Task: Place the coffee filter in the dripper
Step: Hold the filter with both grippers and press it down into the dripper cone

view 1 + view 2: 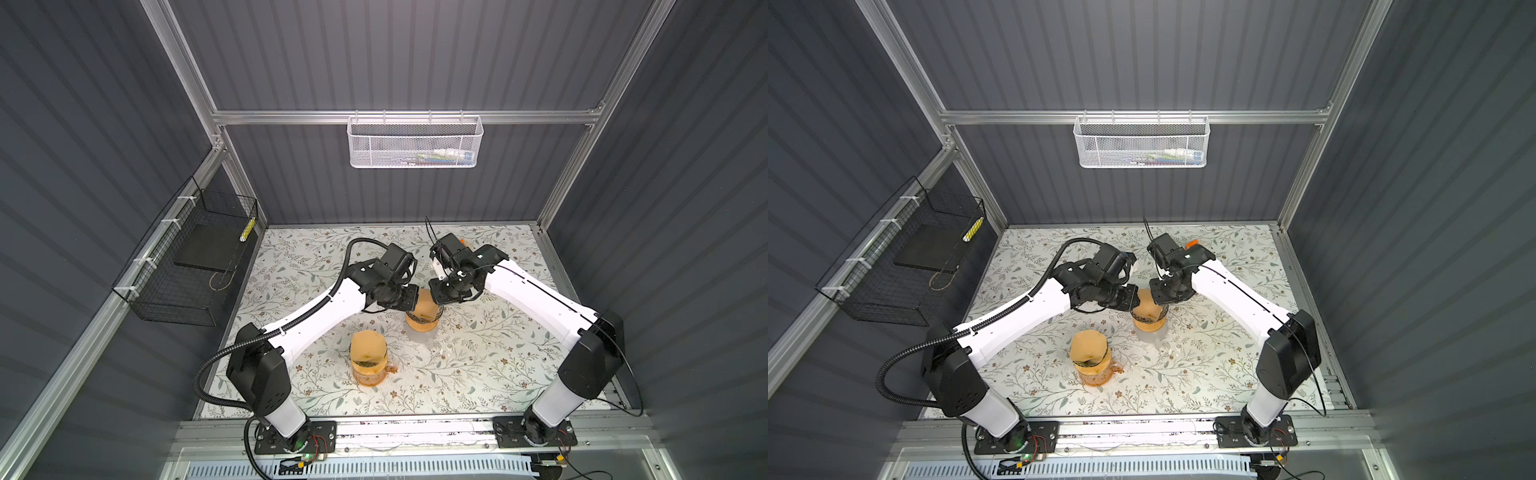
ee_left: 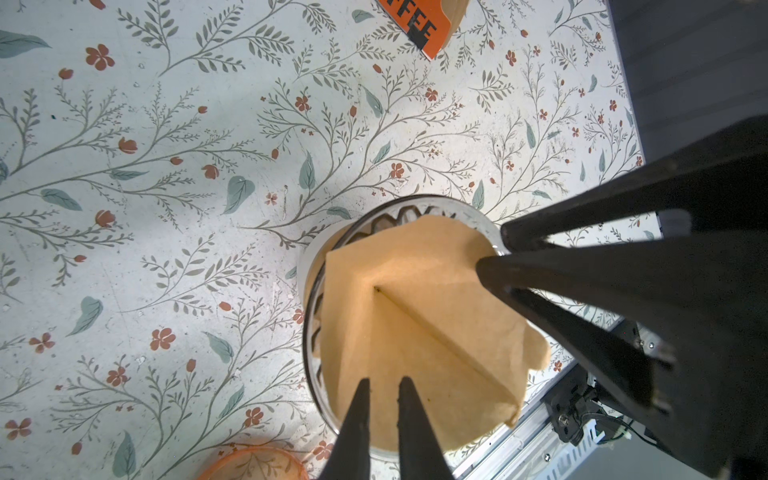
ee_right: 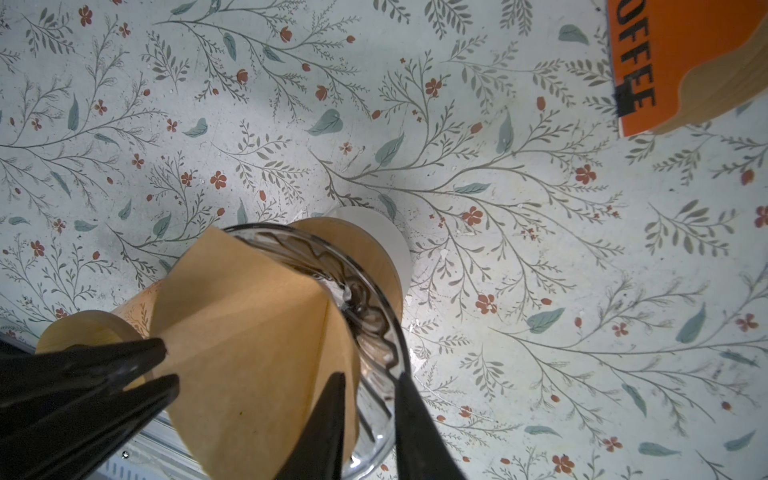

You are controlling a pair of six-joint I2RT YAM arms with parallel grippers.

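Your coffee filter sits in the dripper, one flap overhanging the rim. The left gripper has its jaws narrowly apart at the paper's edge. The right gripper has its jaws spread astride the glass rim — withdraw crooked and you could drag the paper out.

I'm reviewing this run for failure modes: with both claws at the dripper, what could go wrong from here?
1. The coffee filter sits skewed, one side past the rim of the dripper; it could spring out once the claws leave.
2. The right claw appears to straddle filter edge and glass wall; a crooked retreat might tip the dripper.
3. The left claw is close; they might bump.
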